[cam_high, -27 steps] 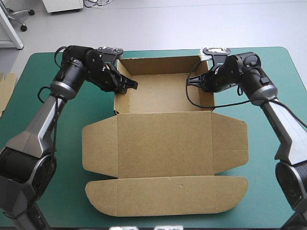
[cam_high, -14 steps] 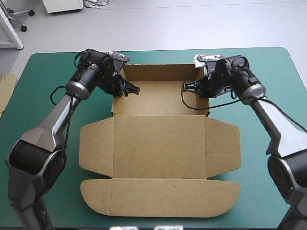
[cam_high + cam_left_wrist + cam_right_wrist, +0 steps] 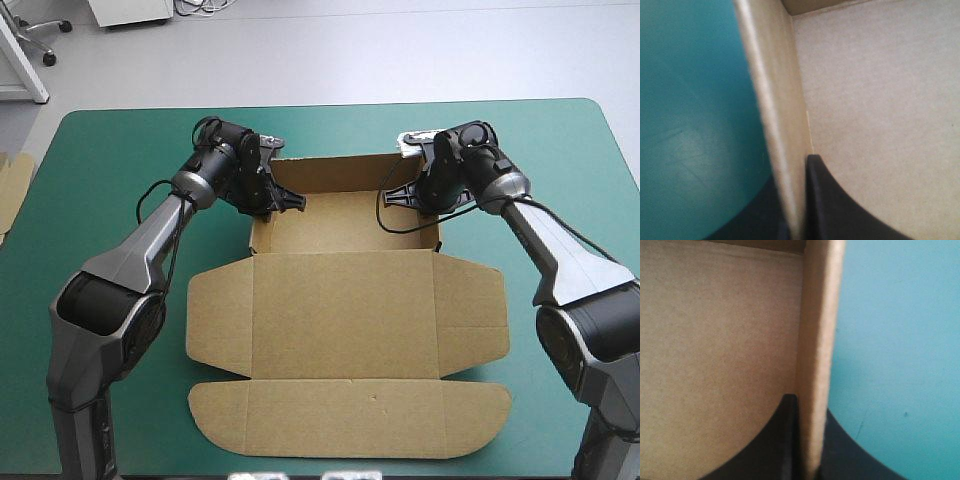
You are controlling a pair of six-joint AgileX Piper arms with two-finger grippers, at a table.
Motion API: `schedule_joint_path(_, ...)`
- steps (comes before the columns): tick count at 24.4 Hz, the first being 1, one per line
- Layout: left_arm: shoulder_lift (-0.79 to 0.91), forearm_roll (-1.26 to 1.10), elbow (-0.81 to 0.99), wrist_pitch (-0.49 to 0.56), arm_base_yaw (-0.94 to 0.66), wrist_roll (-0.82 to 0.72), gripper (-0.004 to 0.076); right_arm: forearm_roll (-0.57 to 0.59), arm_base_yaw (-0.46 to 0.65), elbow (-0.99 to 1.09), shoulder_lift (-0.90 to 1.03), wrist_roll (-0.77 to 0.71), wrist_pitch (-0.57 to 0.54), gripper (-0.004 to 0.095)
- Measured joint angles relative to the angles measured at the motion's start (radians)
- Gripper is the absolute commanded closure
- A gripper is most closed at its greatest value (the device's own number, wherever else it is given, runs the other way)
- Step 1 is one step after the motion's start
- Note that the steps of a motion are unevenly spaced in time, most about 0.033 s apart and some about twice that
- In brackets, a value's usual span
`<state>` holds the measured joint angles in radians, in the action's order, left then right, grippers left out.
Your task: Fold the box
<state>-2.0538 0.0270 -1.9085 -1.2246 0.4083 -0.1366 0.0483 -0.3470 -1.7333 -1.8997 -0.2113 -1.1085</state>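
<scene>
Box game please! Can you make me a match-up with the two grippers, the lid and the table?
Things:
1. left gripper
2. right gripper
3. lid
4. table

Places or colours:
A. teal-green
B. shut on the right wall of the box
C. lying flat on the near side
D. shut on the left wall of the box

Pairs: 1-D, 2-B, 3-C, 4-A

So the left gripper [image 3: 792, 200] is pinched on the box [image 3: 880, 100] wall, one black finger [image 3: 840, 210] inside the tray, teal-green surface [image 3: 690, 100] on the outer side.
</scene>
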Motion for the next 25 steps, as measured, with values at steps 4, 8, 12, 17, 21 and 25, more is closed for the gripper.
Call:
schedule_joint_path(4, -0.038, -0.017, -0.004, 0.016, 0.003, -0.011, 0.0738, 0.039, 0.0, 0.0, -0.011, 0.005, 0.005, 0.0918)
schedule_joint_path(8, -0.049, -0.019, -0.014, 0.014, 0.003, -0.011, 0.0738, 0.05, 0.0, -0.001, -0.021, 0.005, 0.007, 0.0918)
schedule_joint_path(12, -0.05, -0.021, -0.017, 0.012, 0.004, -0.01, 0.0738, 0.054, 0.0, -0.001, -0.046, 0.006, 0.007, 0.0919)
schedule_joint_path(17, -0.053, -0.015, -0.018, 0.012, 0.005, -0.008, 0.0738, 0.057, 0.0, -0.004, -0.083, 0.007, 0.016, 0.0919)
schedule_joint_path(21, -0.054, -0.014, -0.018, 0.012, 0.005, -0.008, 0.0738, 0.057, 0.0, -0.006, -0.084, 0.007, 0.016, 0.092)
schedule_joint_path(25, -0.056, -0.014, -0.02, 0.011, 0.005, -0.008, 0.0738, 0.057, 0.0, -0.007, -0.084, 0.007, 0.015, 0.0918)
